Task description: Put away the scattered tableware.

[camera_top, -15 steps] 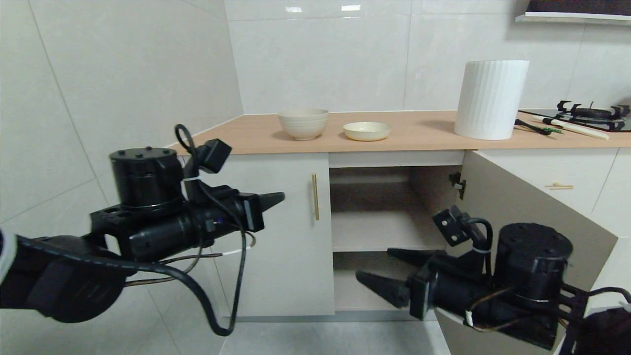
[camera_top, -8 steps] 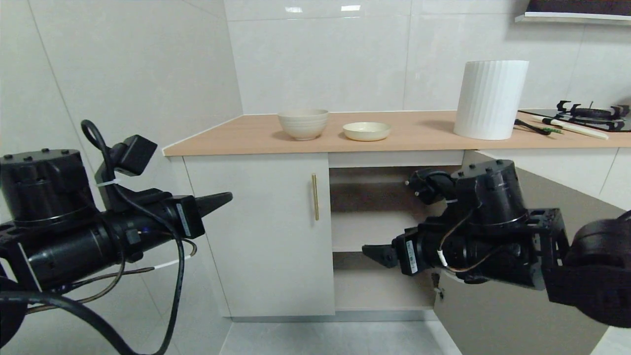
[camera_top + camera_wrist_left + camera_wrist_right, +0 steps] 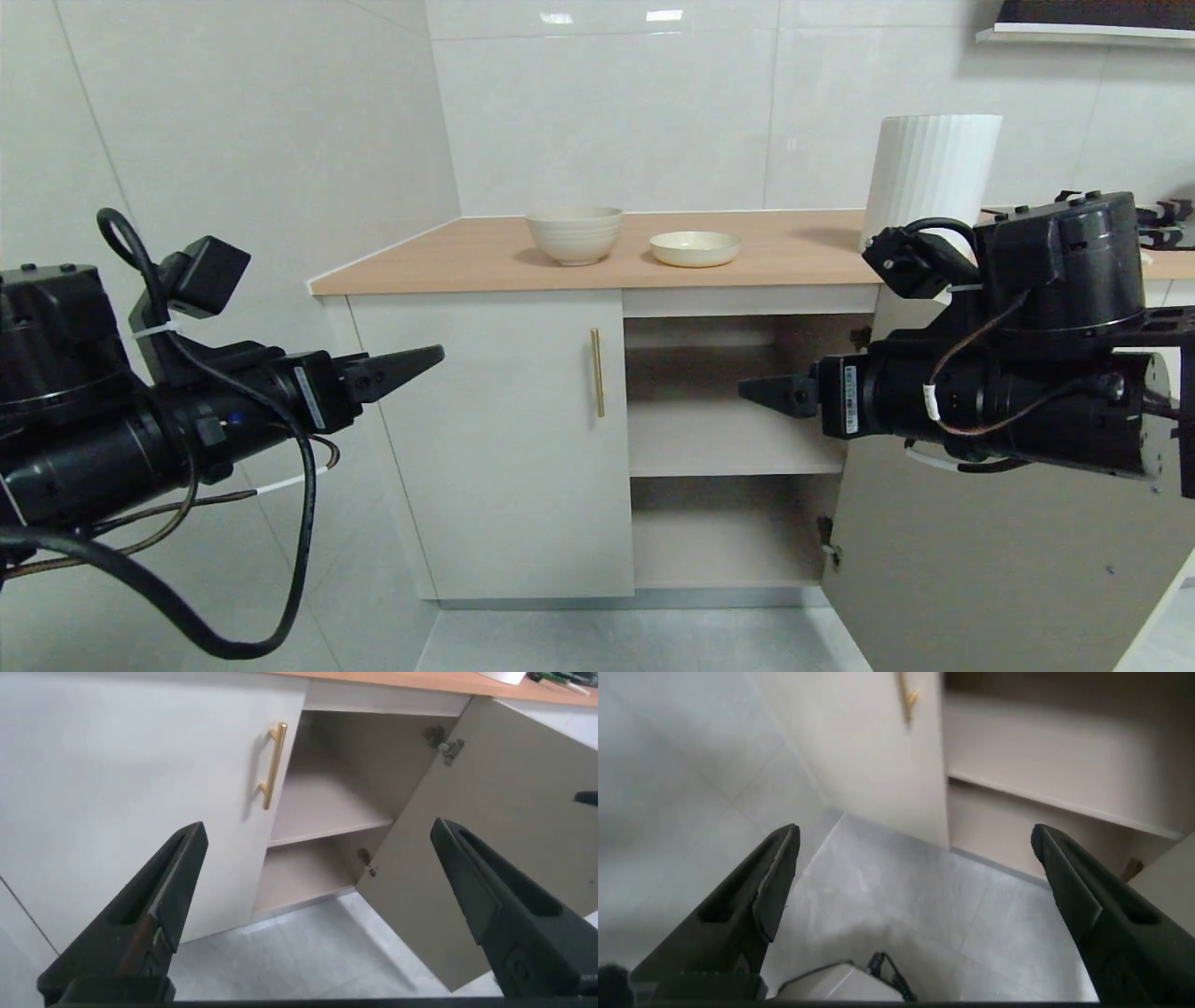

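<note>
**A:** Where is the tableware?

**B:** Both pieces are on the desk (image 3: 803, 245). The ribbed beige bowl (image 3: 574, 233) stands upright toward the desk's left end, about midway between the front edge and the back wall. The shallow cream dish (image 3: 695, 247) lies just to its right, near it but not touching.

**A:** Anything else up there?

**B:** A tall white ribbed container (image 3: 929, 182) stands farther right, well apart from the dish. The right arm hides part of it.

**A:** And the grippers?

**B:** The left gripper (image 3: 425, 357) hangs in the air before the cupboard (image 3: 747, 301), lower than the desk's front edge and toward its left corner. Its fingers (image 3: 154, 901) are spread wide with nothing between them. The right gripper (image 3: 758, 387) points left in front of the open compartment. Its fingers (image 3: 757, 896) are also spread wide and hold nothing.

**A:** How does the cupboard stand?

**B:** It sits under the desk. The left door (image 3: 495, 439), with its brass handle (image 3: 597, 371), is shut. The right door (image 3: 934, 560) is swung open, showing a shelf (image 3: 728, 439) inside.
</note>
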You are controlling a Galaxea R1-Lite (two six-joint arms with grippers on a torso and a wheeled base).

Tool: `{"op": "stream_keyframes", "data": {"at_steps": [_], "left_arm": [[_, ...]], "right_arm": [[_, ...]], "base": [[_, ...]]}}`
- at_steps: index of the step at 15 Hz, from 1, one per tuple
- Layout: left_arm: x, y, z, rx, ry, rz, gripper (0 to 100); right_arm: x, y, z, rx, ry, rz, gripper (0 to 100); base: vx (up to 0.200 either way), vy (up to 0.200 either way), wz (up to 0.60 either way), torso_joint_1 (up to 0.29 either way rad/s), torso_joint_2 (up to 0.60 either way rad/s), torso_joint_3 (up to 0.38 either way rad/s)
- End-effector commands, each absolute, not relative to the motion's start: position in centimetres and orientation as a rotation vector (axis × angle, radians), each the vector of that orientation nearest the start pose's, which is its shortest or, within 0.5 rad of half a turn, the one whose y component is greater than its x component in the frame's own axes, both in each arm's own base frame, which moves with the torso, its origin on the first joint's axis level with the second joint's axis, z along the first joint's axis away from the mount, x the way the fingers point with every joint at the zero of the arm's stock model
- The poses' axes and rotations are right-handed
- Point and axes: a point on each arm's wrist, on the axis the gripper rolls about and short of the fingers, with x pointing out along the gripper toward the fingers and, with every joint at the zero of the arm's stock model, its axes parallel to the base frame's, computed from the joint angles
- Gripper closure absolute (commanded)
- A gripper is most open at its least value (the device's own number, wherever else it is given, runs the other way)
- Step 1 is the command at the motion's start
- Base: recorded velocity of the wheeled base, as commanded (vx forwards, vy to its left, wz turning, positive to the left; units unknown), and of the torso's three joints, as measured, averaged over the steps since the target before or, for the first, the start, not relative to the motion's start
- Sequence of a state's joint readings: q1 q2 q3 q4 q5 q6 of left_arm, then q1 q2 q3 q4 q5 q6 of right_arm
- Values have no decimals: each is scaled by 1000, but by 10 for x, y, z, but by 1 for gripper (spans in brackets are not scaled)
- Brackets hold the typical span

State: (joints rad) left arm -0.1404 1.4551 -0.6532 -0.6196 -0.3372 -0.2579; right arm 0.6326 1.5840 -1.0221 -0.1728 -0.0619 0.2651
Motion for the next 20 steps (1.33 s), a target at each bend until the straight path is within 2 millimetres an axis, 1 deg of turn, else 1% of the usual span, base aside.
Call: {"op": "stream_keyframes", "data": {"at_steps": [1, 3, 7, 13, 19, 20], "left_arm": [[241, -42, 204, -271, 253, -450, 0], [240, -42, 205, -272, 252, -451, 0], [239, -42, 206, -272, 261, -453, 0], [240, -42, 207, -275, 276, -451, 0], [242, -42, 207, -258, 258, -452, 0], [242, -42, 208, -263, 258, -455, 0]], "right_arm": [[233, 166, 232, 123, 441, 502, 0], [235, 167, 230, 122, 448, 500, 0], [233, 166, 232, 123, 442, 502, 0], [233, 166, 231, 121, 448, 501, 0], [235, 167, 226, 112, 475, 494, 0], [235, 168, 226, 112, 476, 497, 0]], "base": [[0, 0, 0, 0, 0, 0], [0, 0, 0, 0, 0, 0], [0, 0, 0, 0, 0, 0], [200, 0, 0, 0, 2, 2], [0, 0, 0, 0, 0, 0], [0, 200, 0, 7, -2, 2]]}}
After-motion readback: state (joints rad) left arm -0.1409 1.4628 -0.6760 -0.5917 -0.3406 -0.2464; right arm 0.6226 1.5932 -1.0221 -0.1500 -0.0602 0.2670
